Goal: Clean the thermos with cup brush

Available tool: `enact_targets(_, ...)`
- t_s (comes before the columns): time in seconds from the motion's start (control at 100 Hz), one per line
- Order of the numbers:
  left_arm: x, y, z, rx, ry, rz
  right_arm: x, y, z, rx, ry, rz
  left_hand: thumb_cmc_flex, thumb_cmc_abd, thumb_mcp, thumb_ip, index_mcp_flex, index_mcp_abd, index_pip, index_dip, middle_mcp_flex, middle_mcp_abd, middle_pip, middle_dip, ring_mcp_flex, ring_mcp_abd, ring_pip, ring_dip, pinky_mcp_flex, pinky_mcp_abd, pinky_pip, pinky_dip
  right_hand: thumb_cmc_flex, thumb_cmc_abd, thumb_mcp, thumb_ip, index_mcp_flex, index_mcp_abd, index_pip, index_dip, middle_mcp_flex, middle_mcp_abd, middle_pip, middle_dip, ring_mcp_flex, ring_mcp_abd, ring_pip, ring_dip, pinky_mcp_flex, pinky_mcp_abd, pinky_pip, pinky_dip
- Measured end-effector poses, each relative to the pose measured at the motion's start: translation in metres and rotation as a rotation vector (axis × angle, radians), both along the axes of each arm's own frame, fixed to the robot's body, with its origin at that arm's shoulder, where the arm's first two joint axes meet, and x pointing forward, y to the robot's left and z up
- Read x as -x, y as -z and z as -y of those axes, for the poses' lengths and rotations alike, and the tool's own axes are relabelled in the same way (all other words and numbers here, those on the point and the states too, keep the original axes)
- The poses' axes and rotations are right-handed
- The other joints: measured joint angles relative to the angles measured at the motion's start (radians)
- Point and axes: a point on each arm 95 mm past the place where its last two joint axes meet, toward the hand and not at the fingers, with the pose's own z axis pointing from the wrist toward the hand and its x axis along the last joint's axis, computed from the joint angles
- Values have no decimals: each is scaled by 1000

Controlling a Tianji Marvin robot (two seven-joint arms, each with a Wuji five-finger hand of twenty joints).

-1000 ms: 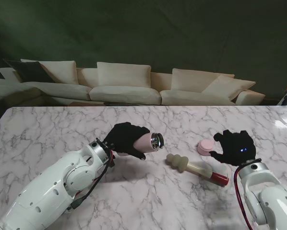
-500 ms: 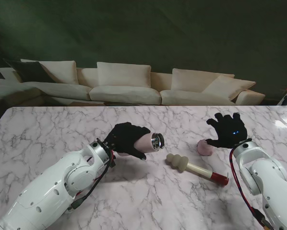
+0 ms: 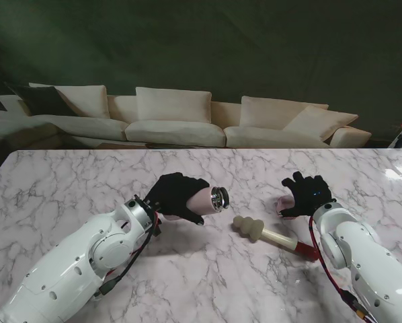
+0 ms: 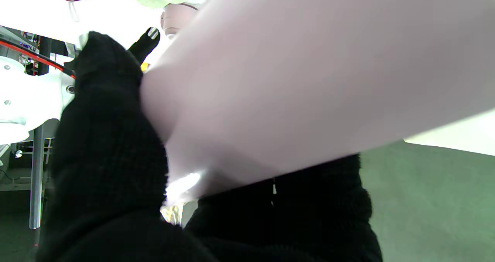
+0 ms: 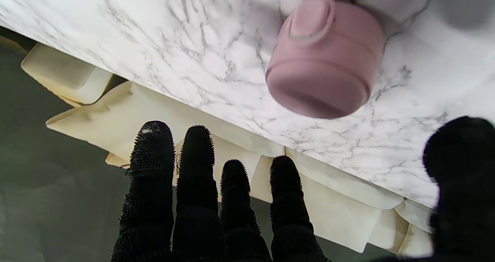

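**Thermos held, brush not yet taken**

The thermos (image 3: 204,200) is grasped by the left robot hand (image 3: 176,195), lifted off the bench (image 3: 66,182) and tilted so its steel mouth faces right, toward the cup brush (image 3: 273,236). The cup brush lies flat on the bench, sponge head toward the thermos, red handle end beside the right forearm.

Over the last second the right robot hand (image 3: 304,194) has moved left and closer to the pink lid (image 3: 285,204), fingers spread and holding nothing. Judgement: the brush remains ungrasped, so cleaning has not begun.

The right wrist view shows the pink lid upright on the bench with clear space between it and the fingertips (image 5: 197,140); the stand view hides this gap. The left wrist view confirms the fingers wrapped around the thermos body.
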Motion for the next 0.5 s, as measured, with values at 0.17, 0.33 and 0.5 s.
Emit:
enact_targets(0.17, 0, 0, 1, 2, 2, -1, -6, 18, -6, 11, 28, -22, 0, 0, 0, 0, 0, 0, 0, 0, 0, 0, 0, 0, 0, 0, 0, 0, 0, 0, 0, 0, 16, 0, 7, 0, 0, 11, 11, 1, 12, 0, 13, 9, 0, -8, 22, 10, 11, -1, 21, 0)
enact_targets(0.33, 0, 0, 1, 3, 3, 0, -11, 29, -7, 11, 40, -44, 0, 0, 0, 0, 0, 0, 0, 0, 0, 0, 0, 0, 0, 0, 0, 0, 0, 0, 0, 0, 70, 2, 6, 0, 0, 12, 26, 1, 14, 0, 32, 13, 26, -21, 59, 25, 35, -16, 43, 3)
enact_targets(0.5, 0, 0, -1, 9, -2, 3, -14, 34, -11, -17, 59, -58, 0, 0, 0, 0, 0, 0, 0, 0, 0, 0, 0, 0, 0, 0, 0, 0, 0, 0, 0, 0, 250, 29, -102, 23, 60, 12, 111, 35, 104, -3, 108, 57, 112, -45, 128, 61, 125, -26, 92, 43)
